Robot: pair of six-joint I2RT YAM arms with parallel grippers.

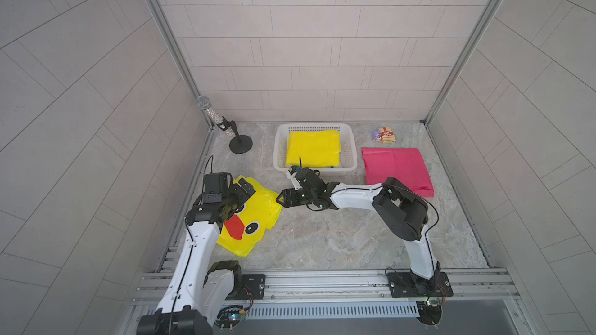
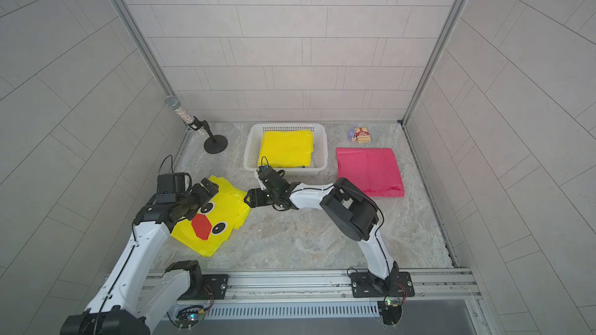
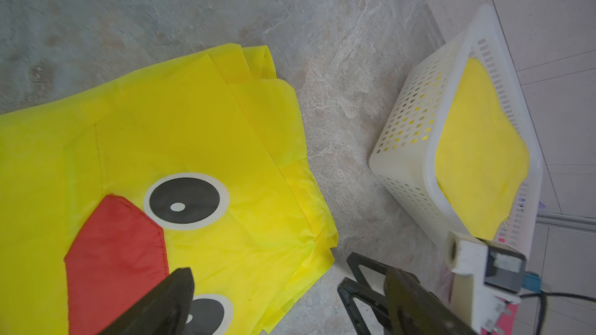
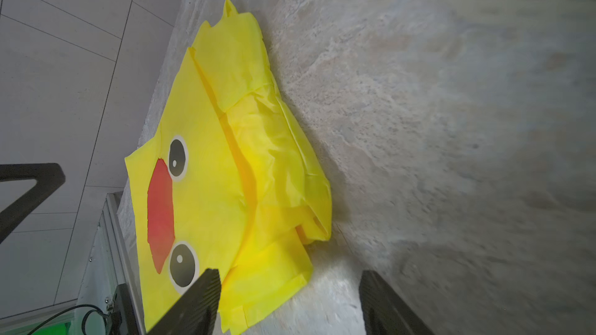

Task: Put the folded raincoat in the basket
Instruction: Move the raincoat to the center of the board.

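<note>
The white basket [image 1: 280,143] [image 2: 250,153] [image 3: 409,117] stands at the back middle of the table with a plain yellow folded raincoat [image 1: 312,148] [image 2: 286,148] [image 3: 477,143] lying inside it. A second folded raincoat [image 1: 254,217] [image 2: 222,217] [image 3: 193,130] [image 4: 219,156], yellow with a duck face, lies flat at the front left. My left gripper [image 1: 244,187] [image 2: 209,188] [image 3: 290,278] hovers open over its far edge. My right gripper [image 1: 280,200] [image 2: 247,199] [image 4: 288,277] points at its right edge, low over the table, open and holding nothing.
A pink folded raincoat [image 1: 396,169] [image 2: 369,170] lies right of the basket. A small box [image 1: 385,134] sits behind it. A microphone on a black stand [image 1: 213,117] is at the back left. Tiled walls enclose three sides.
</note>
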